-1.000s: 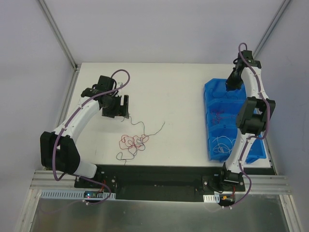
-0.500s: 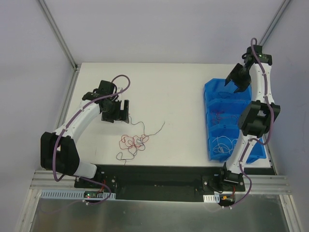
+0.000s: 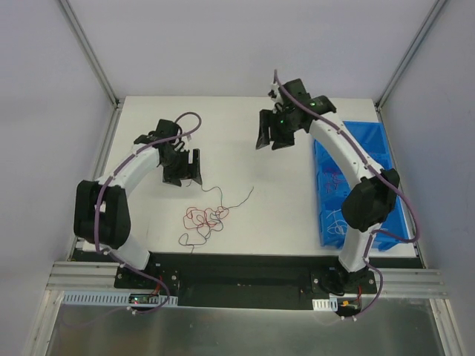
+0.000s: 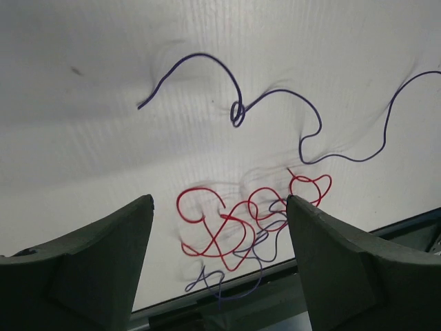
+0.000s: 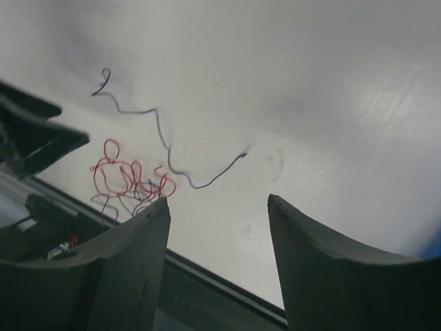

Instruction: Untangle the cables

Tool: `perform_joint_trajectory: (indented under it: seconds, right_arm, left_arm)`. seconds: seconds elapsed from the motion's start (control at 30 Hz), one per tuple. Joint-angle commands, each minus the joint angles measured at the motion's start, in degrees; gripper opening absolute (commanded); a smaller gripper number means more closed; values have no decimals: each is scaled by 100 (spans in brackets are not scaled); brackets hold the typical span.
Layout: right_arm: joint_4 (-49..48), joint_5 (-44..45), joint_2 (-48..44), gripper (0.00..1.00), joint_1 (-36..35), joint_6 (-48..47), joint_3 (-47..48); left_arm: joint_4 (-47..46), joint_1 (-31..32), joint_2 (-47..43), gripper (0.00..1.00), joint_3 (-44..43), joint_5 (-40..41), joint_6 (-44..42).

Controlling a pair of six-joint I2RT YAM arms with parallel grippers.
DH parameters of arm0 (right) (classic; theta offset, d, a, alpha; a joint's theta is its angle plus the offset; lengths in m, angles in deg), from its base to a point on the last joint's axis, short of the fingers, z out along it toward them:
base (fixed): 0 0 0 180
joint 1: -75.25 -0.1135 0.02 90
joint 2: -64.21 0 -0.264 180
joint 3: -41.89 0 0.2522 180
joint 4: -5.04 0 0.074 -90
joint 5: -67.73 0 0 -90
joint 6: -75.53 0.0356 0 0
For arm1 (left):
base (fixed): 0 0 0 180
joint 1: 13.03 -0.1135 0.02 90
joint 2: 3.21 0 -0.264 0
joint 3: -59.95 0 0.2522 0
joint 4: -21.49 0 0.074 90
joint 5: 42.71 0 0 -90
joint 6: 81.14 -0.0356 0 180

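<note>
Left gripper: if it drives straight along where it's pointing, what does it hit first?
Probably the purple wire on the table: it sits just beyond the open fingers of the left gripper, with nothing in front. Depth is unclear from here.

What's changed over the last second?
The right gripper swung left, off the blue bins to above the table, far middle, open and empty. The left gripper barely shifted, open near the cables. The cables lie as they were.

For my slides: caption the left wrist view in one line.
Open left claw frames a red and purple wire tangle on the white table, a long purple strand curling beyond.
</note>
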State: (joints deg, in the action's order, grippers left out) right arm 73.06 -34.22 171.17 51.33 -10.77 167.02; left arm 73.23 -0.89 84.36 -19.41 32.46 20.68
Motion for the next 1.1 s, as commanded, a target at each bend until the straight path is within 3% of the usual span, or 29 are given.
perform_joint_trajectory:
  seconds: [0.0,0.13,0.37,0.53,0.63,0.77,0.9,1.07]
  right_arm:
    - [-442,-756,-122,62,-410,104,-370]
    - [-495,-818,-289,62,-692,122,-730]
    - [-583,-791,-764,62,-737,-45,-1424]
    - [-732,-968,-983,62,-772,-45,-1837]
    - [-1213,-1291,-1176,63,-772,-133,-2215]
    - [-2750,-2117,-1484,69,-772,-239,-3295]
    - [-4261,-2382,-1756,73,-772,-46,-4139]
    - [-5995,-2716,-1995,74,-859,201,-5072]
  left_arm:
    - [-264,-28,795,77,-391,-774,321]
    - [-589,-28,1305,74,-585,-872,409]
    - [-897,-1,2184,44,-936,-1233,805]
    - [-1055,16,2204,0,-1068,-1584,998]
    - [-1195,16,1634,0,-1025,-2049,1112]
    - [-1503,16,1175,0,-963,-2830,1498]
    - [-2046,34,877,0,-806,-3578,1964]
    - [-2996,43,270,0,-243,-3939,2228]
